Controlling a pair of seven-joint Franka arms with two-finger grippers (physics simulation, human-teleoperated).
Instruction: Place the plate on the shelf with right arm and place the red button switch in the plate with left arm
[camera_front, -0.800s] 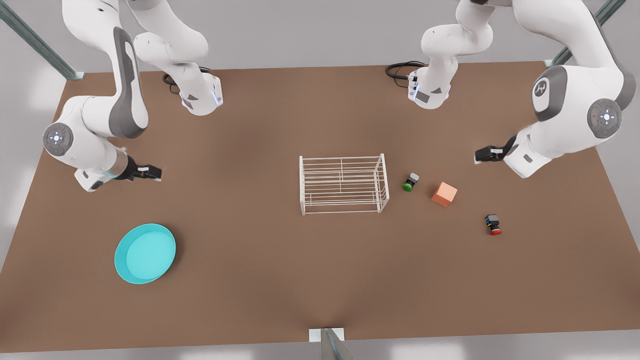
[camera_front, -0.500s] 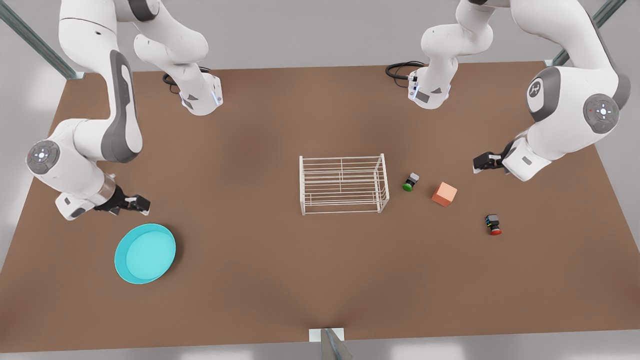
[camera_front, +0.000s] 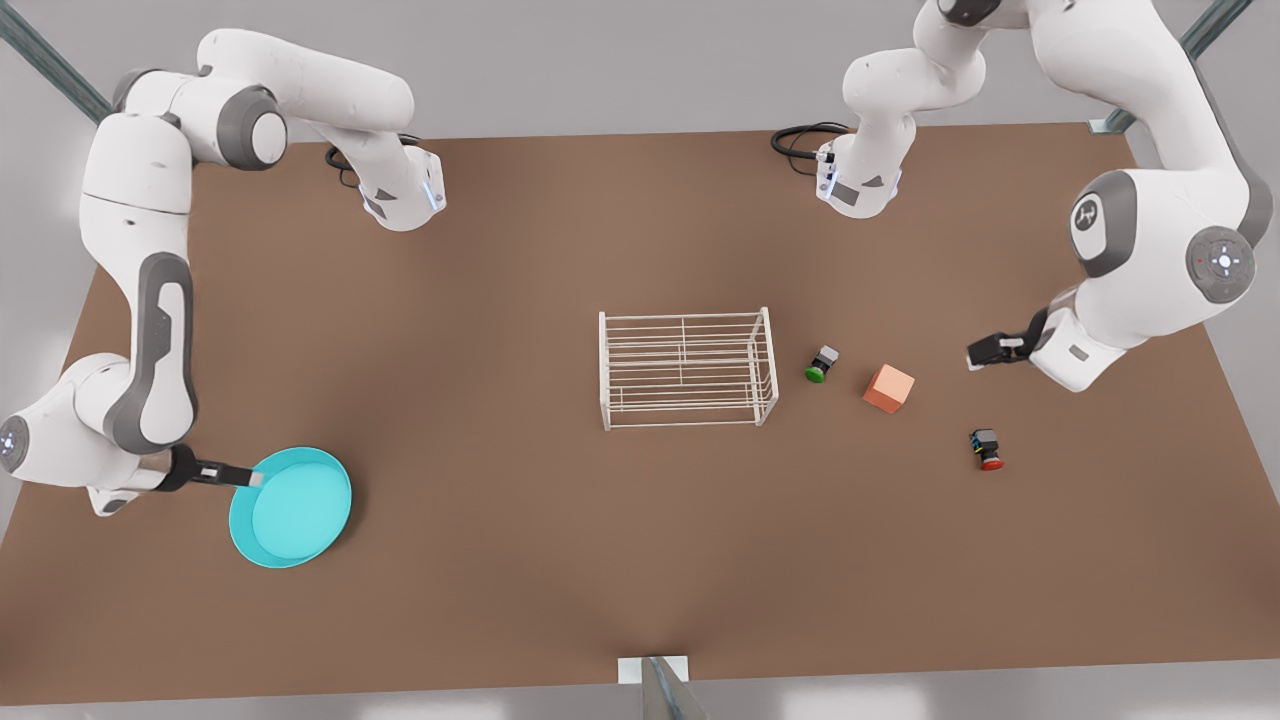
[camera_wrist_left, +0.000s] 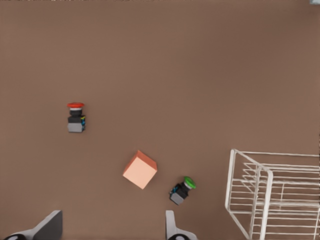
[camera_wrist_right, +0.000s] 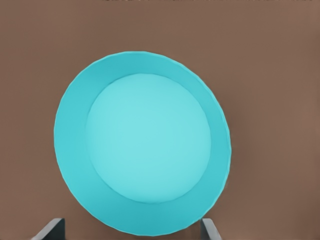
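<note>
Your right hand (camera_front: 255, 480) is open at the plate (camera_front: 291, 507) rim, near the surface's corner, ready to grab it. Your left hand (camera_front: 975, 352) waits open by the far side; the red button switch (camera_front: 986, 449) lies nearby. The shelf (camera_front: 687, 368) stands mid-surface.

An orange cube (camera_front: 888, 388) sat right of the table's (camera_front: 560, 560) middle, a green-capped switch (camera_front: 821, 364) lying just beside it, apart; black cables (camera_front: 800, 135) trailed along the far edge.
</note>
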